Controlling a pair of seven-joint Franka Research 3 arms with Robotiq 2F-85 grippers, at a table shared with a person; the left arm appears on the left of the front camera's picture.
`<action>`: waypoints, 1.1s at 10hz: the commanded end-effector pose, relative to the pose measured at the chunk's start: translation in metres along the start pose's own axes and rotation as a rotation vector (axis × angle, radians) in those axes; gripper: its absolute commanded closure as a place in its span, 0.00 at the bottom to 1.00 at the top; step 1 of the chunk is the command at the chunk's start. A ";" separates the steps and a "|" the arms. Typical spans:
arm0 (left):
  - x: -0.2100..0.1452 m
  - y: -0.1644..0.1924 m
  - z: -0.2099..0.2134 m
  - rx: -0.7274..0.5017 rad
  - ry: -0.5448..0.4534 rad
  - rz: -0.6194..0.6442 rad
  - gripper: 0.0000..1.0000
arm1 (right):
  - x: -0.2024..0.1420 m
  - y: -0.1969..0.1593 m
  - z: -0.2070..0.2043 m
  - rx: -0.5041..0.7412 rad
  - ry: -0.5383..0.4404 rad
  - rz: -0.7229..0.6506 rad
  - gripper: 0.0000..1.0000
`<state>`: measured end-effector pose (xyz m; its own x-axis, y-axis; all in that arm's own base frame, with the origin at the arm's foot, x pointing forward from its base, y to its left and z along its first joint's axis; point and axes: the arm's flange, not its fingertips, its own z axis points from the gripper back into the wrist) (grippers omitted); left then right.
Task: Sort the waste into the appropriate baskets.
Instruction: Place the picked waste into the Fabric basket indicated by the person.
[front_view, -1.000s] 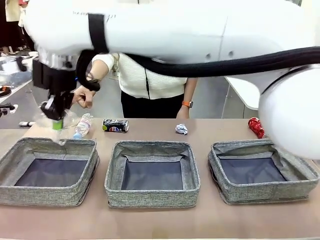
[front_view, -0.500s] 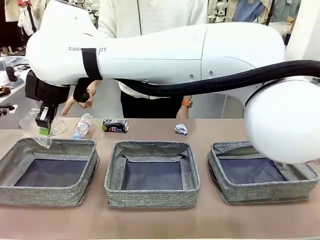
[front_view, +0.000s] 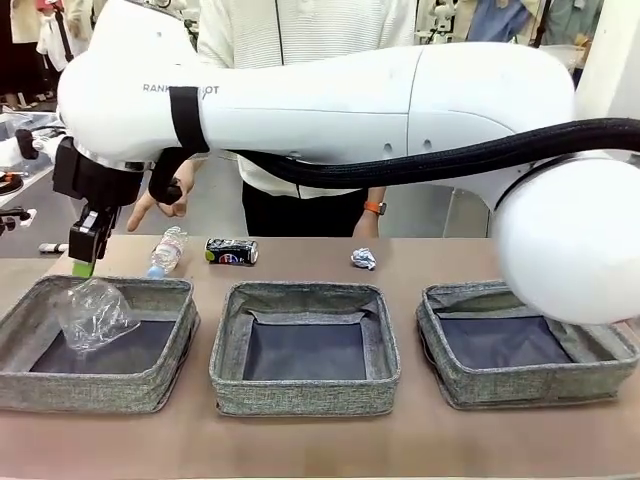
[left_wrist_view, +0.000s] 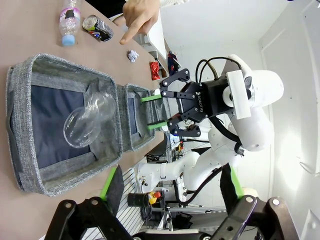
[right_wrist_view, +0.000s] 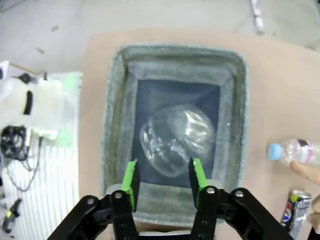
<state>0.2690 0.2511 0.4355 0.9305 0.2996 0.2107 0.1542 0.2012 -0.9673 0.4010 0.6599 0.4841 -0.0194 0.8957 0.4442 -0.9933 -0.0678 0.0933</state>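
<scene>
Clear plastic bag lies in the lower-left basket under the spread, empty right gripper; a low retreat could snag its rim.

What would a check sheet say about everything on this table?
Surface: brown table, no spills seen.
Job's things: left basket, middle basket and right basket stand in a row. A crushed clear plastic bag is in the left basket. Behind them on the table are a blue-capped bottle, dark can, paper ball and red can.
Clutter: nothing seen.
Grippers: right gripper is open above the left basket, holding nothing. Left gripper is open and empty.
Cables: a black hose runs along the right arm.
Surroundings: a person stands at the far side, hand pointing down near the blue-capped bottle.
</scene>
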 end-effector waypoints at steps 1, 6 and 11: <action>-0.002 -0.002 0.001 -0.005 0.011 -0.019 0.00 | -0.016 0.007 0.009 0.063 -0.027 0.000 0.00; -0.002 -0.002 0.001 -0.005 0.011 -0.019 0.00 | -0.092 0.027 0.080 0.217 0.111 -0.628 0.00; -0.002 -0.002 0.001 -0.005 0.011 -0.019 0.00 | -0.307 0.108 0.144 0.204 -0.305 -1.017 0.00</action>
<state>0.2689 0.2513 0.4354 0.9304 0.2999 0.2109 0.1543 0.2014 -0.9673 0.3778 0.3761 0.5300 0.8592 0.4738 0.1930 -0.4727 0.5907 0.6539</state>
